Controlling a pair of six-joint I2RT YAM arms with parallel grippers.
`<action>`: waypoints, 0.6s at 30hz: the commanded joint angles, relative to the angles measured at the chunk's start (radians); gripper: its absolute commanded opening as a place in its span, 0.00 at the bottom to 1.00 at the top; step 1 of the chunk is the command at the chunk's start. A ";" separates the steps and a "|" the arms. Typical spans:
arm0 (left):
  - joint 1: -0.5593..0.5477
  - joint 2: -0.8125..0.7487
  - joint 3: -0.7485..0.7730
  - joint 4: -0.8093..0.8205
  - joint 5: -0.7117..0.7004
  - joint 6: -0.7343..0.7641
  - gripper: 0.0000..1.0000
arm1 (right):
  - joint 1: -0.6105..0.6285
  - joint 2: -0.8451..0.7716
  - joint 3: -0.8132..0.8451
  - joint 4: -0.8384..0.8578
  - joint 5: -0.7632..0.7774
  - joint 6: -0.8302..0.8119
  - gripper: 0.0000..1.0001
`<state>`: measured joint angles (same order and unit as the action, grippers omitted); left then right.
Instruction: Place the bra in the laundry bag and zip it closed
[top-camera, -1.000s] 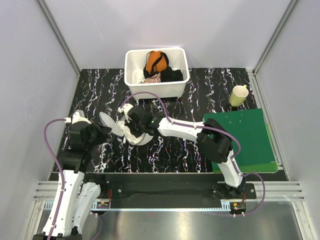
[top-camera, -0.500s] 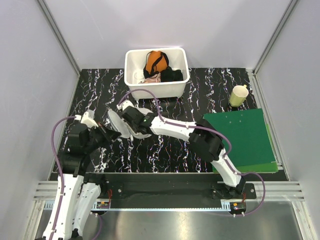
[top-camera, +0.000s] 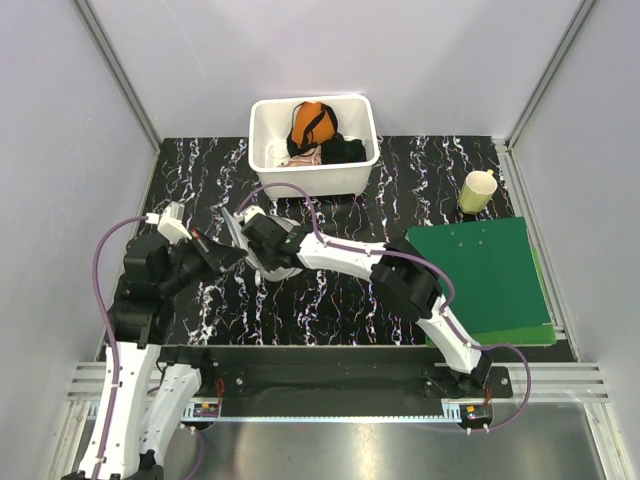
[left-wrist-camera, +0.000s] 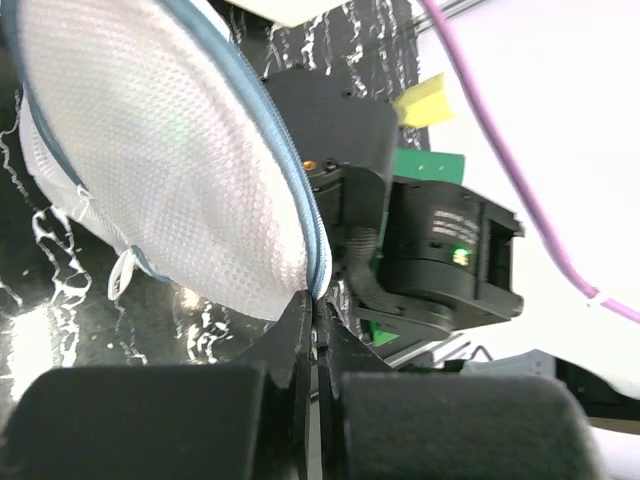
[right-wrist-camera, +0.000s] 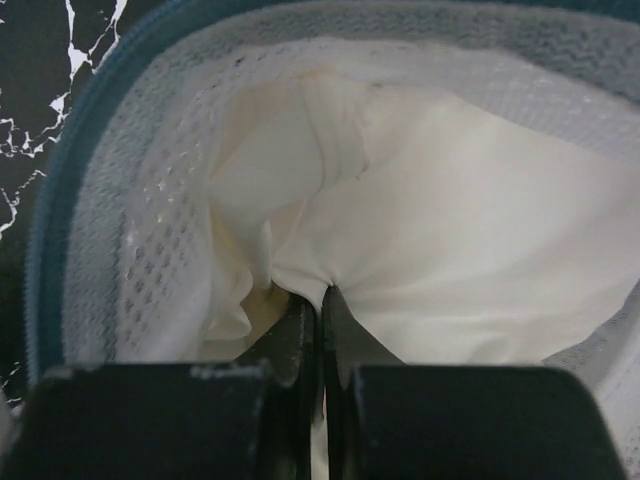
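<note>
The laundry bag (top-camera: 281, 270), a round white mesh case with a blue zip rim, lies on the black marbled table left of centre. Its lid (left-wrist-camera: 150, 150) is lifted up on edge. My left gripper (top-camera: 228, 257) (left-wrist-camera: 317, 300) is shut on the lid's zip rim. My right gripper (top-camera: 262, 250) reaches into the open bag. In the right wrist view the mesh wall (right-wrist-camera: 150, 250) surrounds the white bra (right-wrist-camera: 450, 230), and the right gripper (right-wrist-camera: 322, 292) is shut on a fold of it.
A white tub (top-camera: 262, 150) at the back holds an orange garment (top-camera: 312, 122) and a black garment (top-camera: 345, 150). A yellow cup (top-camera: 478, 190) stands at the right, above a green board (top-camera: 480, 275). Grey walls close in both sides.
My right gripper has closed on the bra inside the bag. My left gripper has tipped the lid more upright, and the bag has shifted slightly toward the tub.
</note>
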<state>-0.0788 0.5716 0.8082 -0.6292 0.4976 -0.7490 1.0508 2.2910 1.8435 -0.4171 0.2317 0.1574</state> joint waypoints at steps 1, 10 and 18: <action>-0.004 0.004 0.072 0.092 0.064 -0.064 0.00 | -0.035 -0.008 0.010 -0.061 -0.075 0.079 0.00; -0.004 0.056 0.065 0.098 0.050 -0.009 0.00 | -0.066 -0.215 -0.072 -0.080 -0.351 0.212 0.55; -0.007 0.085 0.071 0.074 0.068 0.079 0.00 | -0.087 -0.424 -0.133 -0.107 -0.427 0.240 0.91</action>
<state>-0.0792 0.6506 0.8272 -0.5888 0.5220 -0.7326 0.9783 2.0129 1.7203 -0.5217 -0.1295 0.3603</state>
